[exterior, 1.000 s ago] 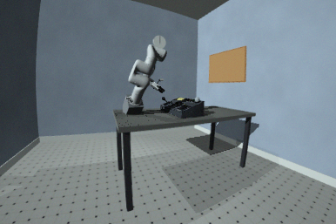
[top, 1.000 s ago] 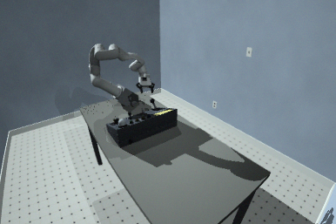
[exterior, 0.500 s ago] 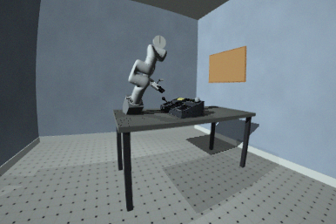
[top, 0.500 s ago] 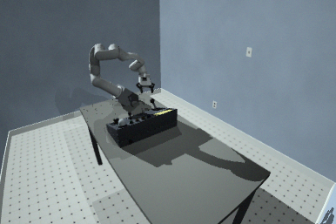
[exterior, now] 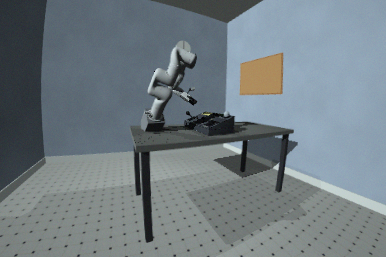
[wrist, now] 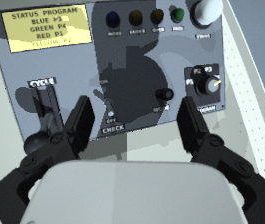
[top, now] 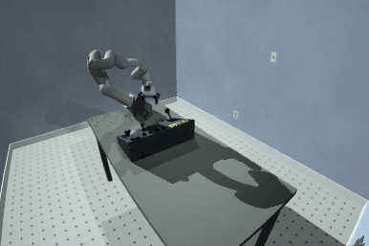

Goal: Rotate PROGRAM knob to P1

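Observation:
The dark console [top: 157,137] stands on the table near the arm's base; it also shows in the exterior view [exterior: 210,122]. In the wrist view its panel faces me. The PROGRAM knob [wrist: 206,85] sits at the right of the panel, black with a yellow pointer aimed to the upper right, with the marks P1, P2, P3 around its upper left. My gripper [wrist: 135,107] is open and empty. It hovers above the panel's lower middle, over the CHECK switch [wrist: 111,117], left of the knob.
On the panel are a yellow STATUS PROGRAM card [wrist: 46,27], a row of coloured lamps [wrist: 144,17], a white round button [wrist: 206,11], the CYCLE lever with a black ball [wrist: 40,135] and a small black knob [wrist: 164,94]. The table edge lies to the right of the console.

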Action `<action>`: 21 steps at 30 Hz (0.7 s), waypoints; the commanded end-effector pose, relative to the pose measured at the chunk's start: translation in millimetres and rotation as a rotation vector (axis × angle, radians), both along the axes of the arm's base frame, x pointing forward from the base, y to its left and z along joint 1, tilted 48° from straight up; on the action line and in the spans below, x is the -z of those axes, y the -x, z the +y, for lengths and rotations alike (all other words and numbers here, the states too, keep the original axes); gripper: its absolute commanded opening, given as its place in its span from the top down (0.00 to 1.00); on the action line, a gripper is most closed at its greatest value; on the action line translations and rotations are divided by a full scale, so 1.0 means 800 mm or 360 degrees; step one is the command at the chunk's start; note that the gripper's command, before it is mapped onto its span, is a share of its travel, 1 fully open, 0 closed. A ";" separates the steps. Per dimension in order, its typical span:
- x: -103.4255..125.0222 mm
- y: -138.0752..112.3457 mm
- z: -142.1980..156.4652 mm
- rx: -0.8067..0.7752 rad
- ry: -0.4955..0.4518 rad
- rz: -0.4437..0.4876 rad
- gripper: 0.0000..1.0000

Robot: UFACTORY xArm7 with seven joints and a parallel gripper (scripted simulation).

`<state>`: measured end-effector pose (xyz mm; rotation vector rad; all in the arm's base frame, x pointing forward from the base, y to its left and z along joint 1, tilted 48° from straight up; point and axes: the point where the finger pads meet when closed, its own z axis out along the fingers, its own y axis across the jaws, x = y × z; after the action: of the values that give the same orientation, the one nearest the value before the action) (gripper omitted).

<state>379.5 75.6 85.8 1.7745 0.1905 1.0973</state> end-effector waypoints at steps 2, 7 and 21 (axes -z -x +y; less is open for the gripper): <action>-0.046 0.003 -0.027 -0.0019 -0.0012 0.0008 0.00; -0.074 0.015 -0.063 -0.0014 -0.0016 0.0015 0.00; -0.099 0.053 -0.124 -0.0019 -0.0044 0.0046 0.00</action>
<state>338.7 -22.7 161.6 1.8085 0.1986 1.0838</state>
